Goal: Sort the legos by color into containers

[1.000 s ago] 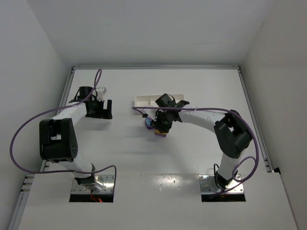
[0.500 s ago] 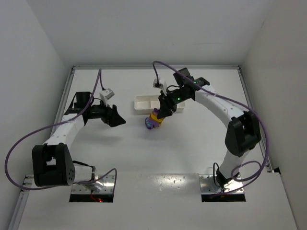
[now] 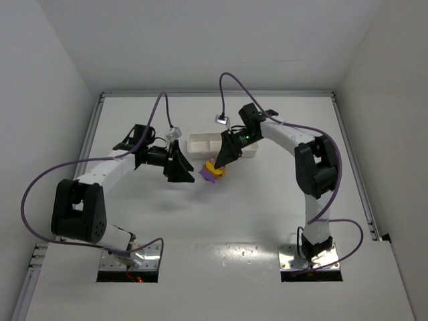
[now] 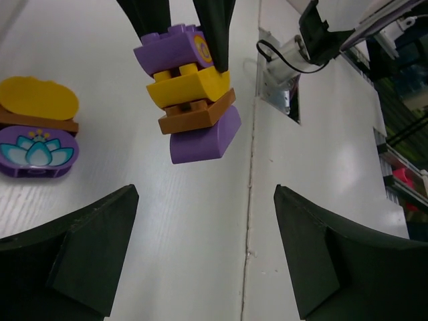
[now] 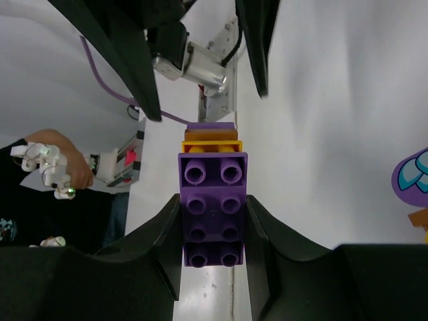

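While right gripper (image 5: 214, 204) clamps purple-yellow-orange plastic brick stack (image 4: 190, 93): left gripper (image 4: 202, 221) gapes, empty.
Next: pinch bottom purple brick (image 4: 204, 137) squarely.

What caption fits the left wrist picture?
Right end effector grips a purple-yellow-brown lego stack before the open left end effector.

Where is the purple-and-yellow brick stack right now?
The brick stack is mid-table in the top view, clamped in the right hand just on the near side of the white tray, with the open left hand facing it from the left.
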Robot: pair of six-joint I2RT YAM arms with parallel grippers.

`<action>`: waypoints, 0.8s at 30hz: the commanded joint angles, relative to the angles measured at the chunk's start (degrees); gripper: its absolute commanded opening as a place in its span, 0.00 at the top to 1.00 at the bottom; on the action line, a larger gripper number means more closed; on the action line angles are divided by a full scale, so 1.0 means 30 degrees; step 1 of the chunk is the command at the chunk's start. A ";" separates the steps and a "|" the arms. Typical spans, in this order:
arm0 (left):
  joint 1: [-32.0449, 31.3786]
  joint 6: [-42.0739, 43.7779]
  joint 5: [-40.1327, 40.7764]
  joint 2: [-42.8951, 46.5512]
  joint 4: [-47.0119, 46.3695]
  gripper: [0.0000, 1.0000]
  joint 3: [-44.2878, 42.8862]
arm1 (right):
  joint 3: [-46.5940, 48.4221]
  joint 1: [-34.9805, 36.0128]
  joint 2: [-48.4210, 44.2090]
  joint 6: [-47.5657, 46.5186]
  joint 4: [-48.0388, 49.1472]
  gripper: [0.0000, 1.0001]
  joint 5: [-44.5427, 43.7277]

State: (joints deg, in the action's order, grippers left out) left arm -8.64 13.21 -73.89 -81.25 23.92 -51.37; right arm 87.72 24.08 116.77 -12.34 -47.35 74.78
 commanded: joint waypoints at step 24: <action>-0.3505 -0.0771 -0.0713 -0.3882 -0.0386 0.53 -0.3764 | 0.1228 0.0002 -0.1160 0.0216 0.0462 1.00 0.0912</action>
State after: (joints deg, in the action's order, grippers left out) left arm -18.06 10.41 -73.82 -92.44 24.14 -60.58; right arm 89.12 24.14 116.62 -11.77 -47.55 76.03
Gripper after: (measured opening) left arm 0.496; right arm 0.361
